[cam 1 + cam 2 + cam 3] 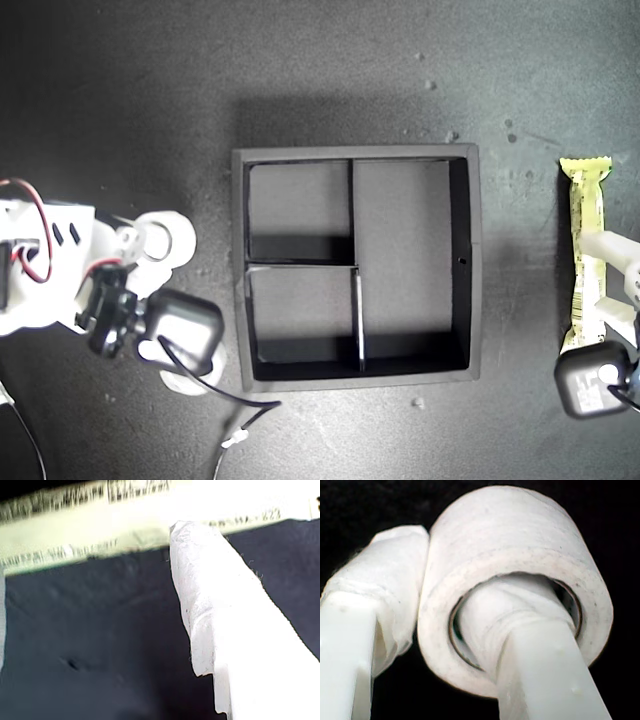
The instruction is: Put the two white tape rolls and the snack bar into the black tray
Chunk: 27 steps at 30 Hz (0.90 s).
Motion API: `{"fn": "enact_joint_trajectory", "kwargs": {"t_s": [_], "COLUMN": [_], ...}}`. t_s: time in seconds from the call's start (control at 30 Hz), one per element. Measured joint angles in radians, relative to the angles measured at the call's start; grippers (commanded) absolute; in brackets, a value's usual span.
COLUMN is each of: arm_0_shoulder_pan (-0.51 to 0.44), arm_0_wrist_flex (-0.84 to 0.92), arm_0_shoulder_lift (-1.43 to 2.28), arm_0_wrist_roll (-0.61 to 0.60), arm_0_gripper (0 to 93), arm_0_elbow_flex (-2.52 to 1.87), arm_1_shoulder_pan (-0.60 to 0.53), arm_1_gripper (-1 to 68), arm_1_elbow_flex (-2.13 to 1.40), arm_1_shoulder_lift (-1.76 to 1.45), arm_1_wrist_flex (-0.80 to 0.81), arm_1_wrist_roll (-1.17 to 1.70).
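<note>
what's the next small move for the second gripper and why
Probably close my second gripper on the tape roll and lift. One finger sits inside the roll's hole, the other outside its wall, and the tray holds nothing yet.

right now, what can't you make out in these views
- other tape roll: exterior view, mostly under the second arm's black housing
- snack bar, lower end: exterior view, under the first arm's black housing
- wrapper print: first wrist view, blurred
- whether my second gripper pinches its tape roll: second wrist view, too close
</note>
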State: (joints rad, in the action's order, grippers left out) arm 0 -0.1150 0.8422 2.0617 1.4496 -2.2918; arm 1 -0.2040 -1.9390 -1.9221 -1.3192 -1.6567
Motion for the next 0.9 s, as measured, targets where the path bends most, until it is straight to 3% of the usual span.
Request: {"fn": "enact_joint_trajectory", "kwargs": {"t_s": [0.13,0.4,0.53,0.9], "arm_0_shoulder_pan": [-0.015,-0.017,-0.017,-0.003], "arm_0_wrist_flex": [0.000,0.000,0.000,0.049], "arm_0_shoulder_lift": [0.000,0.028,0.044,0.057], "arm_0_wrist_roll": [-0.005,-0.028,-0.040,-0.091], "arm_0_gripper": [0.0,0.0,0.0,0.0], "arm_0_elbow_flex": [0.000,0.000,0.000,0.061], "arm_1_shoulder_pan": [0.011,-0.115,-0.109,0.006], "arm_1_gripper": [19.6,23.5,25.9,26.5], "arm_1_elbow_flex": [0.011,-0.003,-0.123,-0.350], "arm_1_shoulder_lift": [0.002,0.002,0.002,0.002], "arm_1_wrist_flex": [-0.014,-0.044,-0.035,0.255], "arm_1_wrist_roll": [0.029,0.755,0.928,1.095]}}
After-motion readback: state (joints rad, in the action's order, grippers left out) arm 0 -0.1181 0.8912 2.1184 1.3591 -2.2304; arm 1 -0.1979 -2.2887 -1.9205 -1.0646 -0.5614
